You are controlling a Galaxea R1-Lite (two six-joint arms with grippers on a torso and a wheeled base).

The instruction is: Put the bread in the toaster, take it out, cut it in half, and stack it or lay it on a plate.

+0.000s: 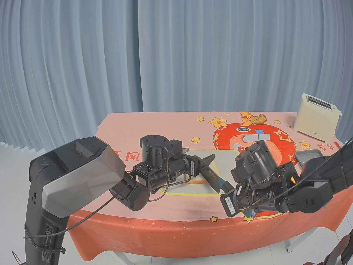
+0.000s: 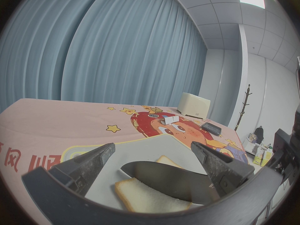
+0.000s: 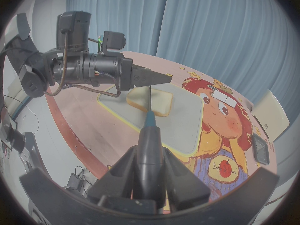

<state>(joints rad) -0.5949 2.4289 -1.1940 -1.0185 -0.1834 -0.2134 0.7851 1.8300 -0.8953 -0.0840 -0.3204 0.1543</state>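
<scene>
- bread (image 3: 157,101): one slice lying flat on the cutting board (image 3: 178,122), at the near middle of the table and well apart from the toaster (image 1: 317,119).
- knife (image 2: 168,178): the blade stands on edge across the middle of the slice, its long axis running from near right to far left. Bread shows on both sides of the blade; whether the cut has gone through cannot be told.
- right gripper (image 3: 149,155): closed on the knife handle, at the near right of the board.
- left gripper (image 2: 152,146): jaws spread wide and holding nothing. It comes in from the left side, with the slice and the blade tip just below and between its fingers. By judgement it is the nearer arm for steadying or lifting a half.
- dark tray (image 1: 308,156): on the right, just near of the toaster and well apart from the board; probably the plate.
- Writing: there are red characters on the tablecloth (image 1: 147,129), a small mark low on the toaster front, and a printed white label on the right wrist. None is transcribed here.
</scene>
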